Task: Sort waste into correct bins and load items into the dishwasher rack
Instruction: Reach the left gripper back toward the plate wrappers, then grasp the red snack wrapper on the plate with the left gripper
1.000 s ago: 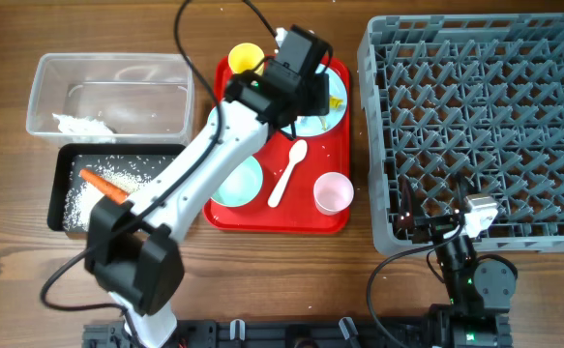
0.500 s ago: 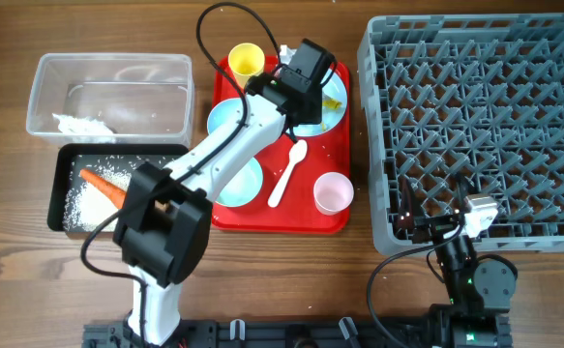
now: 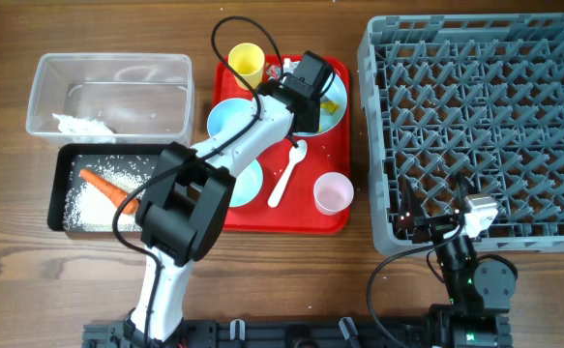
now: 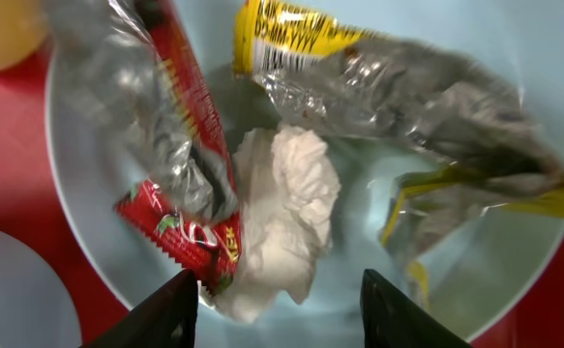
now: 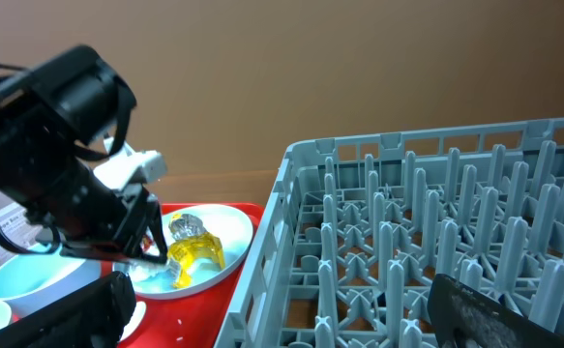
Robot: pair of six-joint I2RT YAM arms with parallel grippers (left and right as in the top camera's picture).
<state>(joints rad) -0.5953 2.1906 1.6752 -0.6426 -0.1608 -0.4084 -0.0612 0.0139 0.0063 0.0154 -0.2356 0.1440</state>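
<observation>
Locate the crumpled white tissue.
In the left wrist view, the tissue lies on the light blue plate, between the red wrapper and the silver-yellow wrapper.

You work on a wooden worktop (image 3: pixel 11 290), brown, with the grain running left to right under even light. In the right wrist view, a plain brown wall (image 5: pixel 378 68) stands behind it.

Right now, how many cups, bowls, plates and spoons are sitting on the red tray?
Cups: 2, the yellow cup and the pink cup
Bowls: 2, the light blue bowl and the mint bowl
Plates: 1, the light blue plate
Spoons: 1, the white spoon
Total: 6 on the red tray
</observation>
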